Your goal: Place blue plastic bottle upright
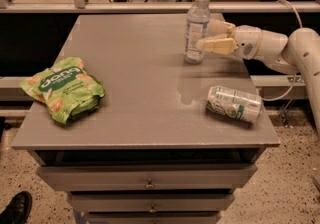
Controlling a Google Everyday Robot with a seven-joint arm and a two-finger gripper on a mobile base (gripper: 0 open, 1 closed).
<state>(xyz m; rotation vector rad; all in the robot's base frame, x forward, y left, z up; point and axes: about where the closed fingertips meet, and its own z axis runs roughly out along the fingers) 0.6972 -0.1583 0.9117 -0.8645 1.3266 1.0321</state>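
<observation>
The blue plastic bottle [196, 27], clear with a white cap and a pale label, stands upright on the grey table [135, 83] at the back right. My gripper [209, 36] reaches in from the right at the bottle's lower half. The near finger [217, 45] lies across the bottle's front right side and the far finger [222, 28] shows behind it. The fingers are open at the bottle's right side and do not hold it.
A silver-and-green can [234, 104] lies on its side near the table's right front edge. A green snack bag [64, 88] lies at the left front. My white arm [280, 50] extends past the right edge. Drawers sit below the tabletop.
</observation>
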